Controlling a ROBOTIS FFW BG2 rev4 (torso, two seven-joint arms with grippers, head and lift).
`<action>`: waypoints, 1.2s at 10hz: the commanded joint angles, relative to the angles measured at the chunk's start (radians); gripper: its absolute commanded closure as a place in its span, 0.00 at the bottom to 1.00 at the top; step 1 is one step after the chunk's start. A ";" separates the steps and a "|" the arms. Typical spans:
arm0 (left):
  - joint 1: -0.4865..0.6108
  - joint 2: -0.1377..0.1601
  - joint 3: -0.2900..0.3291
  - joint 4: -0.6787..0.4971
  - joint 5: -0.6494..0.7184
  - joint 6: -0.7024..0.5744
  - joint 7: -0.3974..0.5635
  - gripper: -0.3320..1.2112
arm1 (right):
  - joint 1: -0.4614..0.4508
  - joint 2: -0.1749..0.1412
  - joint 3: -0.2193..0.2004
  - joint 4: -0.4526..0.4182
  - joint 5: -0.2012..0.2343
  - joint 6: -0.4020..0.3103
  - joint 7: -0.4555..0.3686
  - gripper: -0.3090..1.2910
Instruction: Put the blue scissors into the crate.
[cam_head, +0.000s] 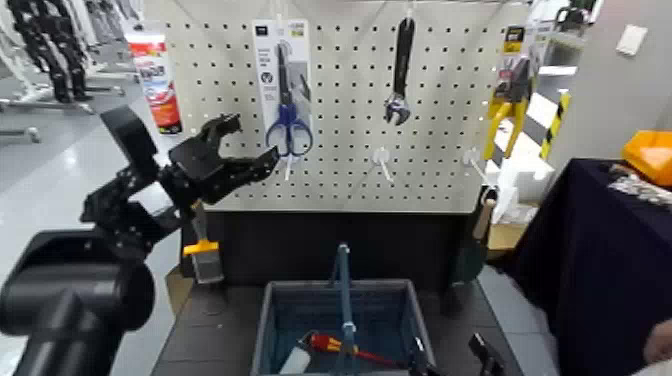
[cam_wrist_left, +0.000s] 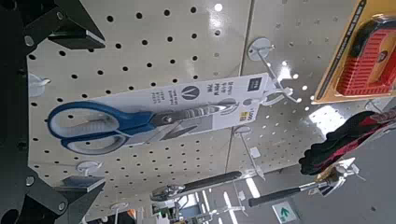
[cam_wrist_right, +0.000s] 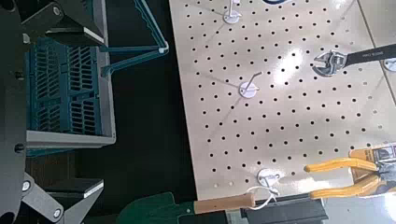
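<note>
The blue scissors hang on their tall white card on the pegboard, upper middle. My left gripper is open just left of the blue handles, with its fingers apart and level with them. In the left wrist view the scissors lie between my open fingers, not touched. The crate stands below on the dark table, with its blue handle bar upright. My right gripper is low at the front right, open, beside the crate.
A black wrench and yellow-handled pliers hang right of the scissors. A brush hangs below my left gripper. A red screwdriver lies in the crate. A dark-draped table stands at the right.
</note>
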 joint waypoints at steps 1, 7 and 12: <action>-0.080 0.021 -0.024 0.036 0.003 0.004 -0.027 0.38 | -0.013 -0.006 0.010 0.005 -0.006 0.002 0.002 0.33; -0.187 0.041 -0.087 0.120 0.008 -0.018 -0.061 0.46 | -0.030 -0.009 0.017 0.015 -0.011 0.002 0.014 0.33; -0.206 0.043 -0.104 0.120 -0.009 -0.007 -0.049 0.90 | -0.030 -0.010 0.017 0.016 -0.012 0.003 0.019 0.33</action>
